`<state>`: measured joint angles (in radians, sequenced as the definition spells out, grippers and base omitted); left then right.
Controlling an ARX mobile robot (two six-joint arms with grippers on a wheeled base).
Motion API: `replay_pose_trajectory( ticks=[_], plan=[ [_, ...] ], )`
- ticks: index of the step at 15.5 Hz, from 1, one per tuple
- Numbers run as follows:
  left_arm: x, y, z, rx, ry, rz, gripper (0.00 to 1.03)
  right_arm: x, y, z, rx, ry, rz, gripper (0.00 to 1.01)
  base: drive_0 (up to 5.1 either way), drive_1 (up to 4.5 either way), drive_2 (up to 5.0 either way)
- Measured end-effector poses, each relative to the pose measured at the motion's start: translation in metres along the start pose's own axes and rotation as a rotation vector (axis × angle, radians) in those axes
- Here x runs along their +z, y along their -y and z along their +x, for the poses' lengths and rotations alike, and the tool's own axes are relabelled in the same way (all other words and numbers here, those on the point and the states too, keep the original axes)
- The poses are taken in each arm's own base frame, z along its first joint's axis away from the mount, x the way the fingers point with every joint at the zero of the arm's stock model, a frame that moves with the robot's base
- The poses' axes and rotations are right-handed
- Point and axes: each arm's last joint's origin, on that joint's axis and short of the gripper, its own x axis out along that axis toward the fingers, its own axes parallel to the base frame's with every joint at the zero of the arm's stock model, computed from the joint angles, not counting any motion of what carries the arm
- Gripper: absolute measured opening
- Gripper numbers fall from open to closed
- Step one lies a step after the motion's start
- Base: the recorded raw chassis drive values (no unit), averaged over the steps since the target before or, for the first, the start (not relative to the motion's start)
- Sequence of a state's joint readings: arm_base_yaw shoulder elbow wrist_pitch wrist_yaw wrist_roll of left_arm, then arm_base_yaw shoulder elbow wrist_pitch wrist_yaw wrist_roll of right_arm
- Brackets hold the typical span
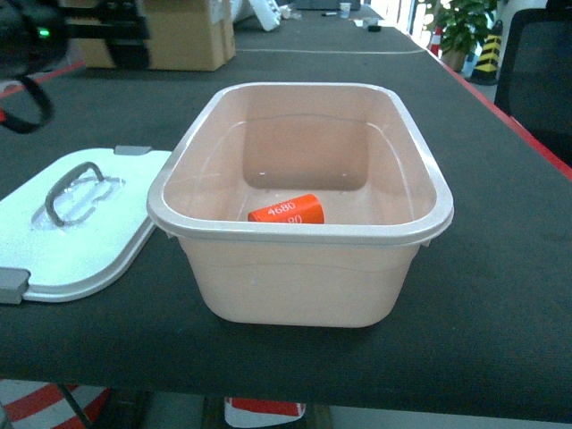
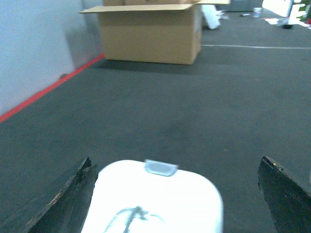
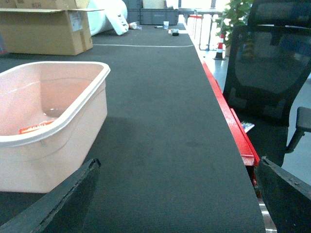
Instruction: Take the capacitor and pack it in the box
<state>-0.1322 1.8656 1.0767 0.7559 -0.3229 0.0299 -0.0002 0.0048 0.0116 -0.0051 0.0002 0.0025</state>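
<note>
Inside box (image 1: 268, 268), capacitor (image 1: 286, 210) lies sideways, left-right; both grippers (image 2: 177, 194) (image 3: 177, 194) gape wide

We are seeing bright, even light in the head view, and the box (image 1: 304, 214) is looking sharp. It is casting a soft shadow on the dark table (image 1: 500, 268). The white lid (image 2: 155, 199) is glaring and looking blurry in the left wrist view. Daylight is glowing far back by the plant (image 3: 233, 14).
</note>
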Motion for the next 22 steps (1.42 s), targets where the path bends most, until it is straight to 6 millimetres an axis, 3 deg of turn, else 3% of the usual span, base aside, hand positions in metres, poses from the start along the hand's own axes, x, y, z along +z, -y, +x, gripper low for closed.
replay_pose_trajectory(
  ticks=[2, 3, 7, 10, 15, 22],
  plan=[
    [-0.007, -0.05, 0.012, 0.087, -0.05, 0.008, 0.98, 0.0, 0.0, 0.0, 0.0, 0.0, 0.0, 0.98, 0.0, 0.0, 0.0],
    [-0.016, -0.063, 0.018, 0.093, -0.076, 0.015, 0.98, 0.0, 0.0, 0.0, 0.0, 0.0, 0.0, 0.98, 0.0, 0.0, 0.0],
    [-0.071, -0.062, 0.048, 0.028, -0.262, 0.08, 0.98, 0.0, 0.0, 0.0, 0.0, 0.0, 0.0, 0.98, 0.0, 0.0, 0.0],
    [-0.095, -0.065, 0.072, -0.004, -0.325, 0.12, 0.98, 0.0, 0.0, 0.0, 0.0, 0.0, 0.0, 0.98, 0.0, 0.0, 0.0],
    [-0.141, -0.073, 0.08, -0.049, -0.5, 0.121, 0.97, 0.0, 0.0, 0.0, 0.0, 0.0, 0.0, 0.98, 0.0, 0.0, 0.0],
    [-0.139, -0.083, 0.082, -0.051, -0.48, 0.121, 0.17, 0.0, 0.0, 0.0, 0.0, 0.0, 0.0, 0.98, 0.0, 0.0, 0.0]
  ],
)
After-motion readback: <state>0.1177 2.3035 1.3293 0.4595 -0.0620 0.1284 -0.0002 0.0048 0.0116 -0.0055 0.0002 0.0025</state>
